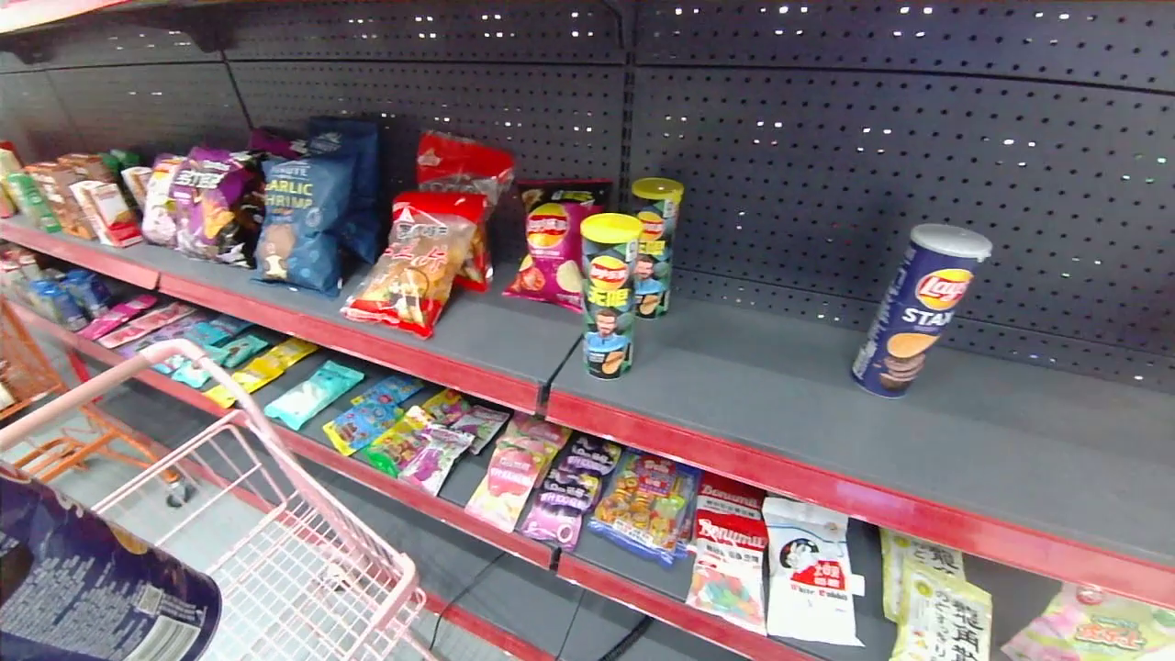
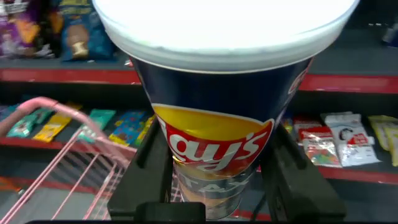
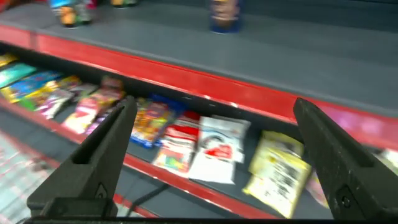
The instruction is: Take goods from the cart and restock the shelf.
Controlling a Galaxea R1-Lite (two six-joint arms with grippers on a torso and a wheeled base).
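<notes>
My left gripper [image 2: 214,180] is shut on a dark blue chips can [image 2: 217,124] with a white lid, one black finger [image 2: 146,168] on each side of it. The same can [image 1: 92,578] shows at the lower left of the head view, above the pink wire cart [image 1: 275,514]. A matching blue can [image 1: 918,312] stands on the grey shelf board [image 1: 826,496] with the red front edge, upright in front of the pegboard back. My right gripper [image 3: 214,106] is open with nothing between its fingers, facing that shelf's red edge [image 3: 186,74]; the blue can [image 3: 225,15] stands farther back.
Two yellow-lidded cans [image 1: 609,294] stand left of the blue can, with bare board between them. Chip bags [image 1: 413,266] fill the shelf further left. Candy packets [image 1: 643,505] lie on the lower shelf. An orange cart [image 1: 37,395] stands at the far left.
</notes>
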